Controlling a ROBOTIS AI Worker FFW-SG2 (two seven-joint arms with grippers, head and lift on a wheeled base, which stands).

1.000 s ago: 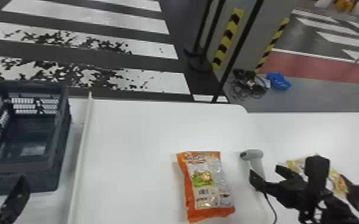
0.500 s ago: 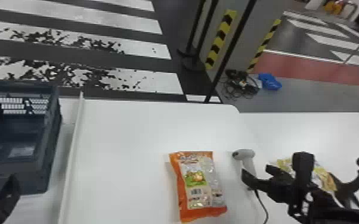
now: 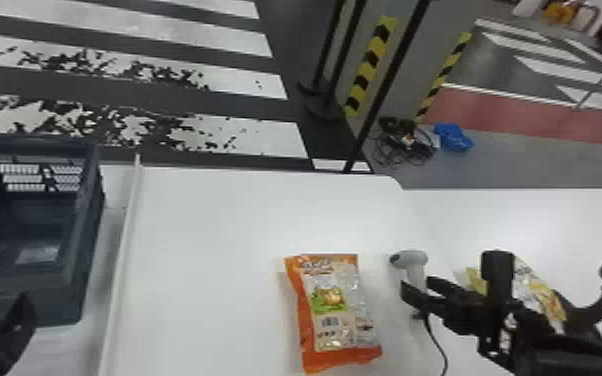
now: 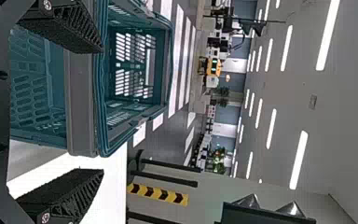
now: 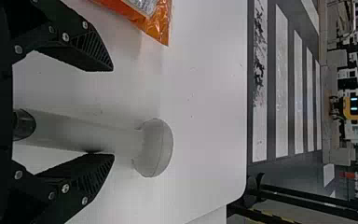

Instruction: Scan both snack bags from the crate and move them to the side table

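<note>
White table, raised strip beside crate; fingers apart on left hand and, around scanner, right hand.

Place: large indoor hall, reads as a robotics lab or test floor.
Floor: dark, with white stripes like a road crossing, some badly worn; a red band farther right.
Ceiling: pale, with rows of strip lights.
Markings: yellow-black tape beside black poles.
Work area: white desk with scanner and snack bag; robot arm over it.
Floor items: heap of cables near a blue object.
Far side: yellow machine with lit panels, greenery.
</note>
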